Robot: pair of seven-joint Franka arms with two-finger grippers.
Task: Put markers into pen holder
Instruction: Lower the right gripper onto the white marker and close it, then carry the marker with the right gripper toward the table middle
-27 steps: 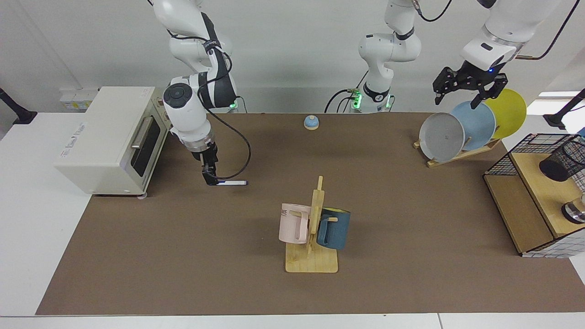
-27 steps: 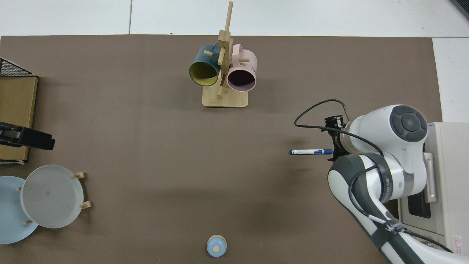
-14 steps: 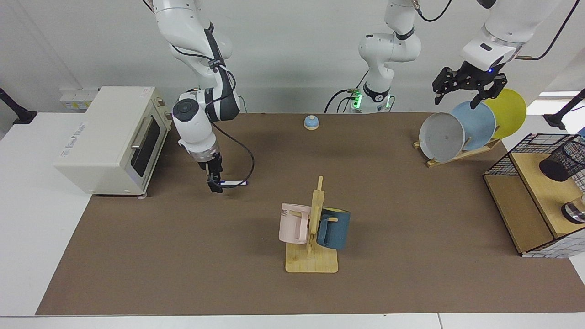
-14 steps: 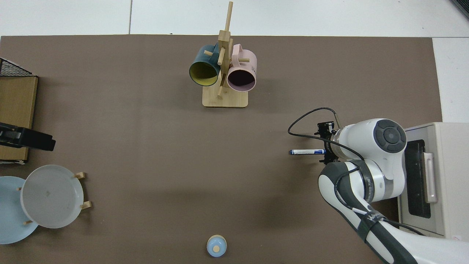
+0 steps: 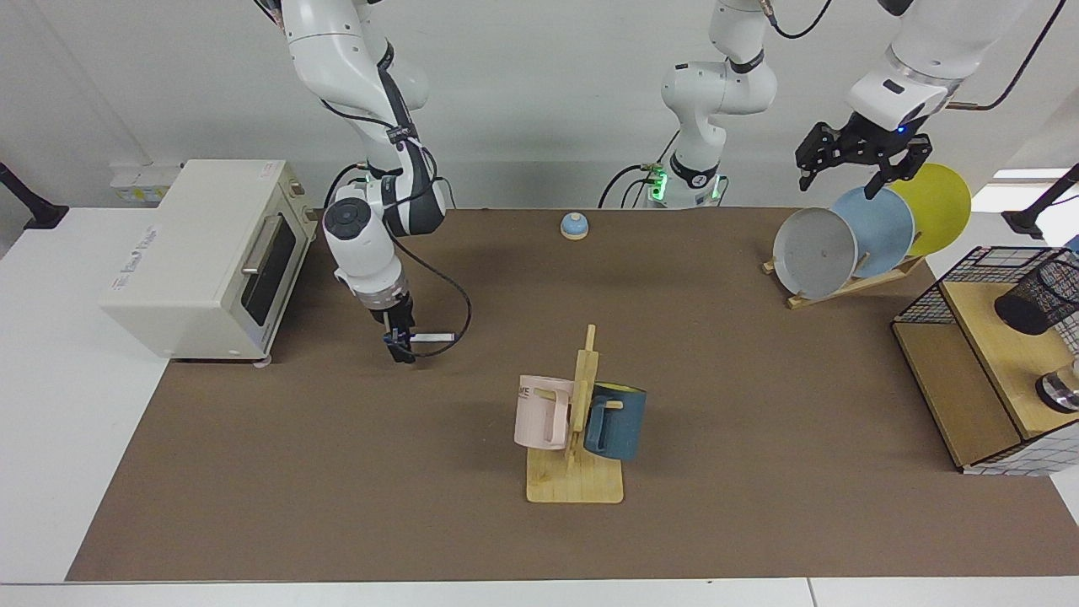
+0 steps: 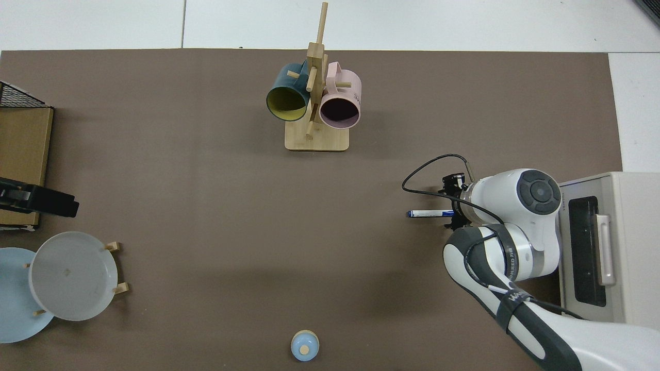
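The marker (image 5: 434,337) is slim, white-barrelled and blue-capped, and lies flat on the brown mat (image 5: 337,472) near the toaster oven. My right gripper (image 5: 399,347) points down over the marker's end on the oven's side, its fingers open and straddling the barrel. From above, the marker (image 6: 430,213) sticks out from under that right gripper (image 6: 454,214). The pen holder (image 5: 1041,295), a black mesh cup, stands on the wooden shelf at the far right. My left gripper (image 5: 843,177) hangs open above the plates, holding nothing.
A white toaster oven (image 5: 202,253) sits close beside the right arm. A wooden mug tree (image 5: 577,438) with a pink and a blue mug stands mid-table. Plates lean in a rack (image 5: 851,236), next to a wire-grid shelf (image 5: 969,362). A small blue bell (image 5: 574,225) sits at the back.
The right arm has folded in and its gripper has sunk straight down over the same end of the marker. The marker stayed put. The left arm barely moved.
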